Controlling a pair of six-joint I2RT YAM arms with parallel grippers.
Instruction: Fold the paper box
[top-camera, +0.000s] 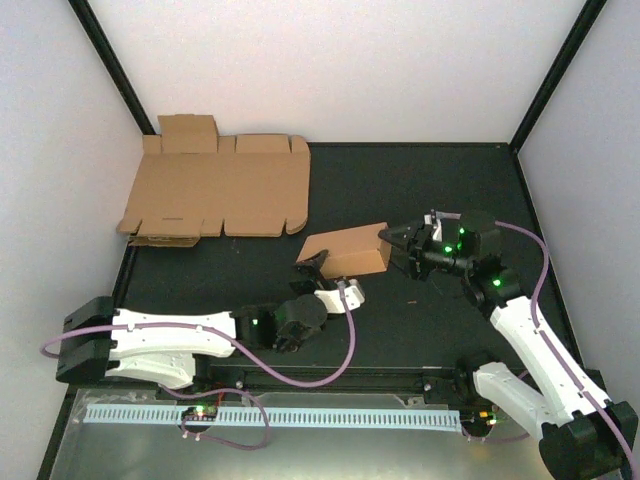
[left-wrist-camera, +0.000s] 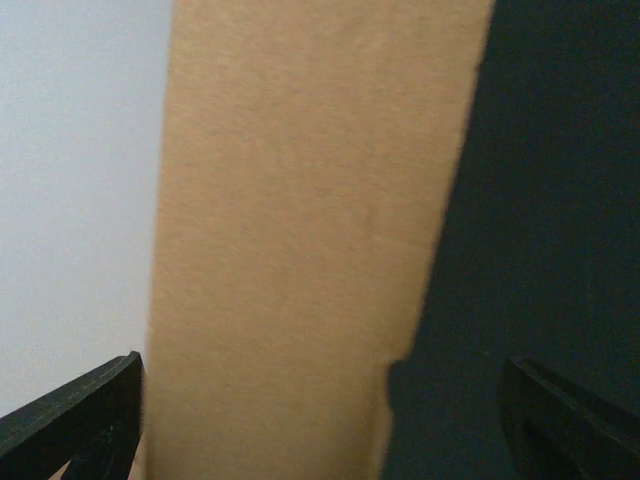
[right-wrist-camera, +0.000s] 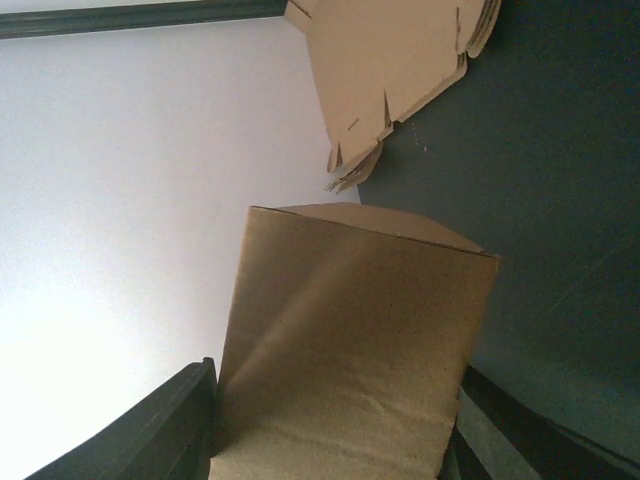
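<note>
1. Status. The paper box (top-camera: 345, 250) is held above mid-desk between the two arms, partly formed. It is well apart from the stack of flat sheets (top-camera: 215, 190) at the far-L corner of the desk (top-camera: 430, 190). The box hangs well above the desk.

2. R pincer (top-camera: 393, 240): closed on the box's R end. In the R wrist view its fingers (right-wrist-camera: 175, 430) sit against both side walls.

3. L pincer (top-camera: 312, 262): open, straddling the box's L end. One finger (left-wrist-camera: 85, 415) is just beside the cardboard. The other is apart from it, w/ bare desk showing between.

4. Procedure (est., step in hand = forming the L end):
- Use the R grip as the anchor. Do not squeeze harder, since thin cardboard walls will likely buckle.
- Centre the L pincer on the box before closing, so both fingers meet the walls together.
- Close slowly and push along the crease lines, not across the panels.
- Watch the top view for twist. If the box skews, stop and re-align.
</note>
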